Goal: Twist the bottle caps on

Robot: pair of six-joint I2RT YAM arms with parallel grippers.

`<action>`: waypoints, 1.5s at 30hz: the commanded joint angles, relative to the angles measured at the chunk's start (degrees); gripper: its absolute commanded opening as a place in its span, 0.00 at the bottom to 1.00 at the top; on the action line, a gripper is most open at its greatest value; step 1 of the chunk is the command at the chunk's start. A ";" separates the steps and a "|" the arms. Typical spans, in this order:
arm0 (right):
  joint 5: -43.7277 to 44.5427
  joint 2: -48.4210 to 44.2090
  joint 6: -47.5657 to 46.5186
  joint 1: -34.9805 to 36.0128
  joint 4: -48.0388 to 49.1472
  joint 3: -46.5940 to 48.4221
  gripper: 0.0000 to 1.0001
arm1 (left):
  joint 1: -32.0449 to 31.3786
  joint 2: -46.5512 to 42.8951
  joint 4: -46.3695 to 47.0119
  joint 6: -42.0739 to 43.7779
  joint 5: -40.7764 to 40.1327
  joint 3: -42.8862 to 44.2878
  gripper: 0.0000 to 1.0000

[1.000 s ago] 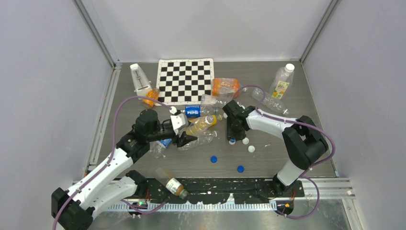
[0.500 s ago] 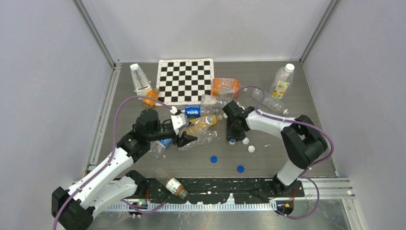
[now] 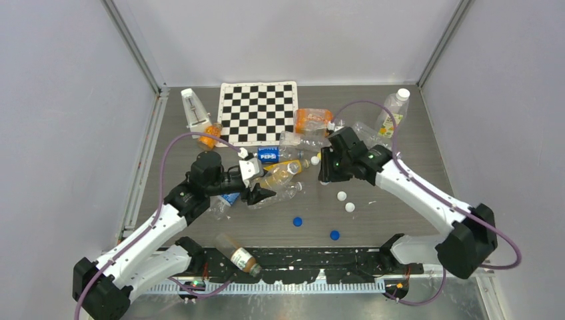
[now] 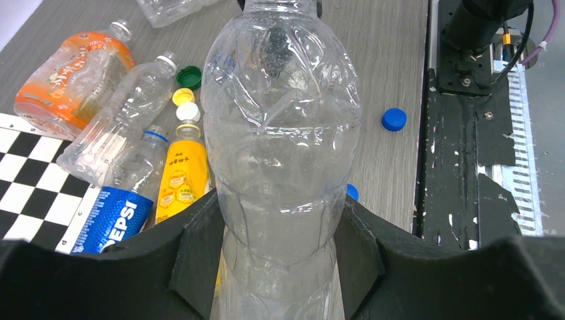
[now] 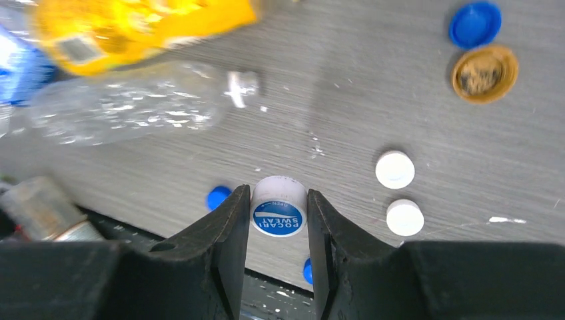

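Cap [image 5: 279, 208], white with a blue printed top, sits squarely between your right jaws, which pinch it from both sides above the desk [image 5: 373, 100]. Your left jaws clamp a clear bottle [image 4: 280, 133] around its lower body, its neck pointing away from the wrist. Two white caps [image 5: 394, 169] lie on the desk near each other, and two blue caps [image 3: 297, 221] lie nearer the arm bases.

Bright even light, soft shadows, blurred foregrounds
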 commanded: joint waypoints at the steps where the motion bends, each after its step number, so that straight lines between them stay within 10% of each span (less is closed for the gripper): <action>1: -6.59 -5.87 -8.56 -0.06 -3.77 8.31 0.20 | 0.05 0.06 3.79 0.52 2.42 -0.19 0.00; 23: -37.76 -10.01 -30.79 -0.05 -2.50 20.28 0.09 | 0.05 0.36 3.14 2.02 4.82 0.06 0.00; 45: -43.65 -7.54 -31.49 -0.06 2.36 20.76 0.09 | 0.05 1.35 3.31 2.00 8.37 0.71 0.00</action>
